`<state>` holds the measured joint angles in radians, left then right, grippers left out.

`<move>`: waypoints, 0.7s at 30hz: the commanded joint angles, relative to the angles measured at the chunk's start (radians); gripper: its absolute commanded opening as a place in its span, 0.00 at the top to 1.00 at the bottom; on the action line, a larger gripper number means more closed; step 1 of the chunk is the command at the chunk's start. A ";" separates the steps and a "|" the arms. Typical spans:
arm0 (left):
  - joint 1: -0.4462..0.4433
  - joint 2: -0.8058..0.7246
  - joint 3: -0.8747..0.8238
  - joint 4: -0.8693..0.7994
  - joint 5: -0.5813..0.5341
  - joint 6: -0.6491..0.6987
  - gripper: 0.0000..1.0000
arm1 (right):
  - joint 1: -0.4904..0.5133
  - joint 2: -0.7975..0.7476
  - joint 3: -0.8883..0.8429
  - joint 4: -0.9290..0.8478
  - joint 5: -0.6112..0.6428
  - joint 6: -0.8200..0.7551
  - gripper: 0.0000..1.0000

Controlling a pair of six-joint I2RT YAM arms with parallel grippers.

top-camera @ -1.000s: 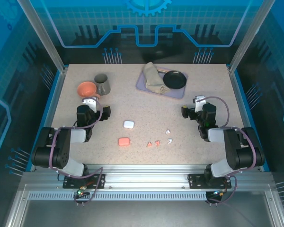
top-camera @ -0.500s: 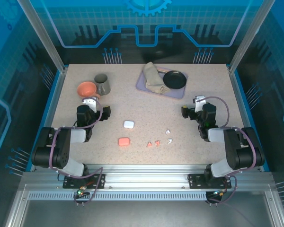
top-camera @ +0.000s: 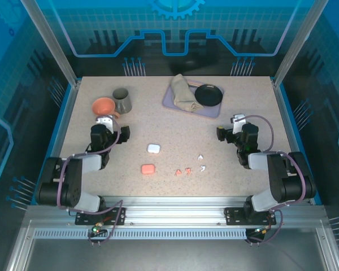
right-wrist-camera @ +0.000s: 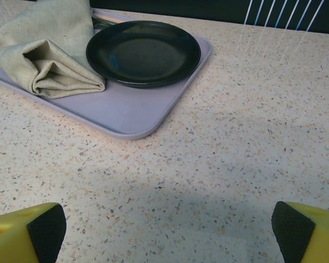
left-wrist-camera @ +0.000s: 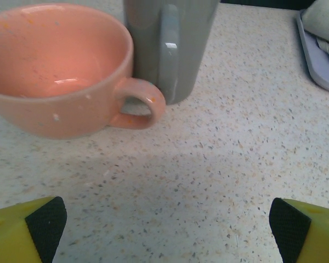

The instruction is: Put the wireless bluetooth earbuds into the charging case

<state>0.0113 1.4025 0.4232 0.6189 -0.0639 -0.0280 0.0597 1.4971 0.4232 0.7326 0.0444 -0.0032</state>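
In the top view a white charging case (top-camera: 153, 148) and a salmon-pink charging case (top-camera: 148, 169) lie near the table's middle. To their right lie two white earbuds (top-camera: 200, 157) (top-camera: 203, 167) and two salmon-pink earbuds (top-camera: 179, 170) (top-camera: 188, 170). My left gripper (top-camera: 108, 125) rests at the left by the cups, and its wide-apart fingertips (left-wrist-camera: 44, 224) have only bare table between them, so it is open. My right gripper (top-camera: 237, 123) sits at the right, also open, its fingertips (right-wrist-camera: 44, 227) spread over bare table.
A salmon cup (top-camera: 104, 105) and a grey mug (top-camera: 122, 100) stand just beyond the left gripper. At the back, a lilac tray (top-camera: 210, 110) holds a folded cloth (top-camera: 183, 93) and a black plate (top-camera: 208, 95). The cup (left-wrist-camera: 55, 66) looms close in the left wrist view.
The left arm has shifted slightly, its gripper nudged a little towards the cups. The right arm, cases and earbuds have not moved.
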 commanded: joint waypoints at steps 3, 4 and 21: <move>-0.001 -0.278 0.098 -0.322 -0.057 -0.100 0.01 | -0.019 -0.073 0.137 -0.281 0.035 0.036 0.00; -0.002 -0.313 0.118 -0.386 -0.060 -0.127 0.01 | -0.018 -0.089 0.165 -0.337 0.026 0.037 0.00; -0.002 -0.575 0.383 -1.254 0.188 -0.487 0.01 | 0.265 -0.212 0.579 -1.123 -0.189 -0.108 0.00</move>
<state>0.0101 0.8536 0.7898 -0.4816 0.0402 -0.4408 0.2626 1.2461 0.9157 -0.1894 -0.0898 -0.0139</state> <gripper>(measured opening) 0.990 0.999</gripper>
